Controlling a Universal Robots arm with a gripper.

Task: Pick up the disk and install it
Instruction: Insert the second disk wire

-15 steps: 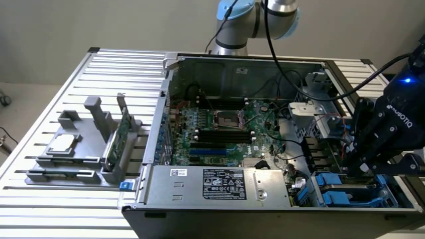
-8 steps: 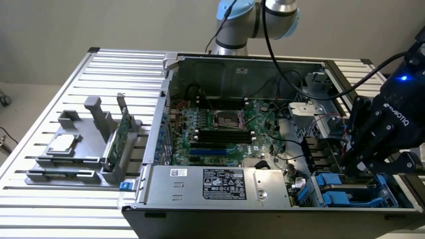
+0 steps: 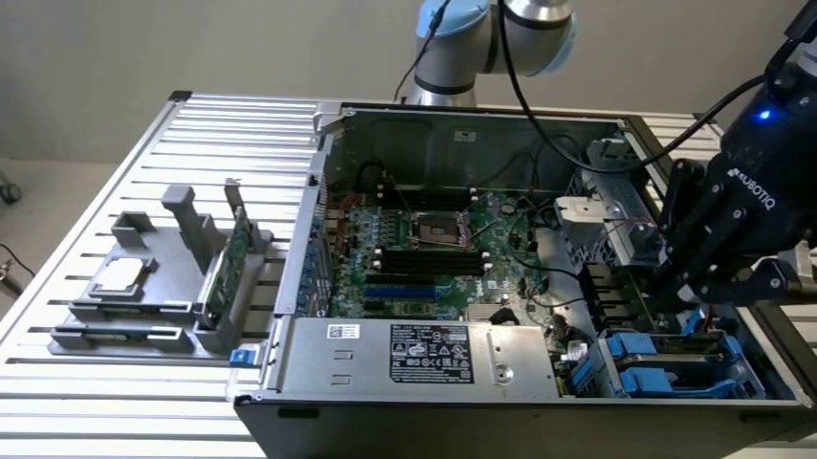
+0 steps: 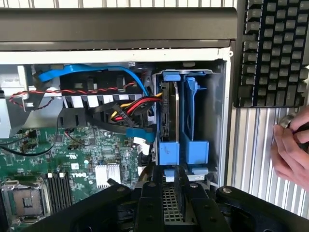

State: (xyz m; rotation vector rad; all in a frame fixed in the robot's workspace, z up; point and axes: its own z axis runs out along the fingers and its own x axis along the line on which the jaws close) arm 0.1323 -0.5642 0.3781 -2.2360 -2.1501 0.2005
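Gripper [image 3: 695, 304] down inside open PC case [image 3: 383, 110], at drive bay [image 3: 676, 368] on exterior view's right, near front corner. Fingers [image 4: 149, 205] part open, with nothing gripped between them.

Disk standing on edge in blue bay slot, blue carrier [image 4: 169, 152] around it, just beside a second blue carrier [image 4: 197, 150], that one apparently empty. Looks seated or nearly seated in slot; can't tell how deep.

Handling: rigid metal block, fairly heavy for its bulk, no give under squeeze. Smooth faces, likely slippery, so better taken across the thin edges or by carrier frame. Fragile to knocks; plastic carrier rails flexible, may bind if pushed in tilted.

Look: thin silver-grey slab seen edge-on from wrist view, dark side strip, label not visible from here. Blue SATA cable [image 4: 96, 71] and red/yellow power leads [image 4: 137, 104] running close beside it. Person's hand [image 4: 292, 147] resting outside case near a keyboard [image 4: 273, 53].
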